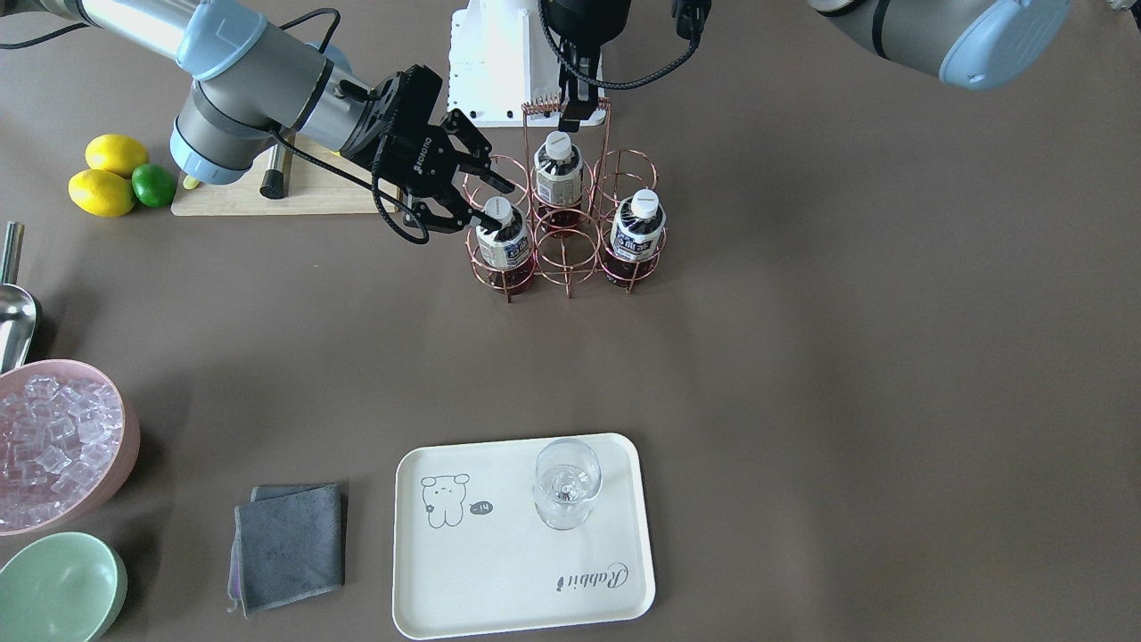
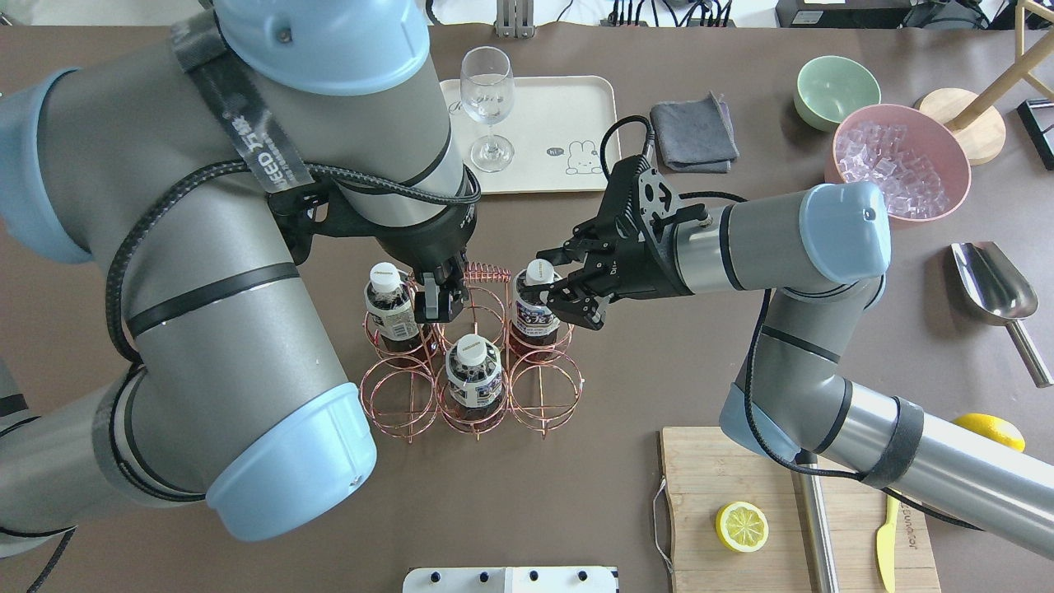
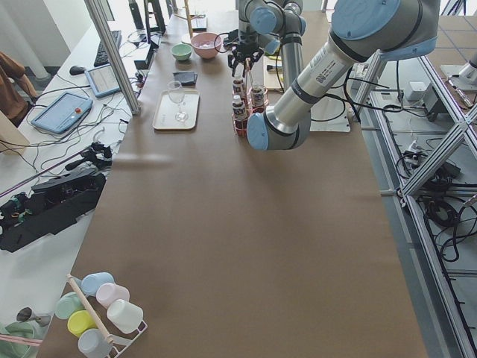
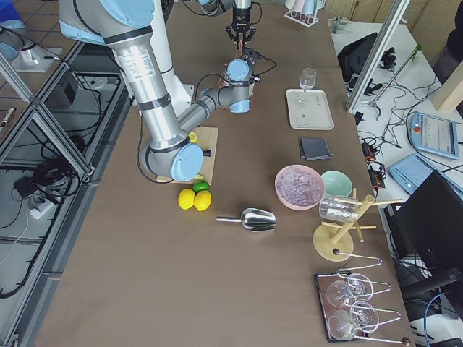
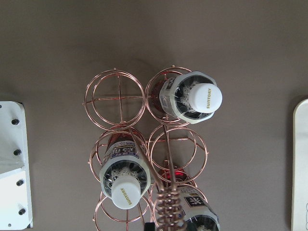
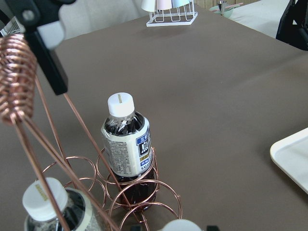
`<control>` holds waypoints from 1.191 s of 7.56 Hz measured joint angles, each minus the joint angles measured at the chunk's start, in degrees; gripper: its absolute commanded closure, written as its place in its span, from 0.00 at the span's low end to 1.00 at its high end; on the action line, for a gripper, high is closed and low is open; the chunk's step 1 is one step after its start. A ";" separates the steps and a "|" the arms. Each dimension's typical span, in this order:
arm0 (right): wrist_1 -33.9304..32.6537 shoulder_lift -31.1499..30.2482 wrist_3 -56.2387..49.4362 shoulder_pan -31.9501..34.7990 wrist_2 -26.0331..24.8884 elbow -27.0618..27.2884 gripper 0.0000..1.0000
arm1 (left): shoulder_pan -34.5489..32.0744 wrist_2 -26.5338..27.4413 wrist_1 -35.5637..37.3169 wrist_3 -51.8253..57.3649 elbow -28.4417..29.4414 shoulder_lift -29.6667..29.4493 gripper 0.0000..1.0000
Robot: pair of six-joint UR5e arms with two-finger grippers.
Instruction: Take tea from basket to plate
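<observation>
Our arms [image 2: 206, 329] are grey tubes with pale-blue joint caps and black braided cables. Left gripper [image 2: 436, 306] and right gripper [image 2: 548, 278] are black.

1. Over the basket's [image 2: 508, 394] middle, the looped handle [image 2: 482, 272] rises with the left gripper [image 2: 436, 301] clamped on its coil: no way down there.
2. The right gripper [image 2: 550, 278], fingers spread, flanks the tea bottle's [image 2: 533, 313] cap at the basket's far-right corner; the outer side is unblocked.
3. Beyond the basket, open tabletop runs to the cream tray [image 2: 568, 107]; a stemmed glass [image 2: 487, 99] stands straight beyond the middle.
</observation>
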 measured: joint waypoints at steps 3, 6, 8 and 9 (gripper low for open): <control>-0.08 -0.02 0.04 0.24 0.12 0.12 1.00 | -0.02 0.00 0.05 -0.02 0.02 0.01 1.00; -0.25 0.02 0.22 0.75 0.56 0.58 1.00 | -0.26 -0.13 0.28 -0.09 -0.22 0.00 1.00; -1.99 0.18 0.54 2.57 1.97 1.95 1.00 | -0.40 -0.24 0.35 -0.10 -0.36 0.00 1.00; -4.44 0.50 0.59 3.49 3.04 3.33 1.00 | -0.39 -0.25 0.35 -0.14 -0.34 0.00 1.00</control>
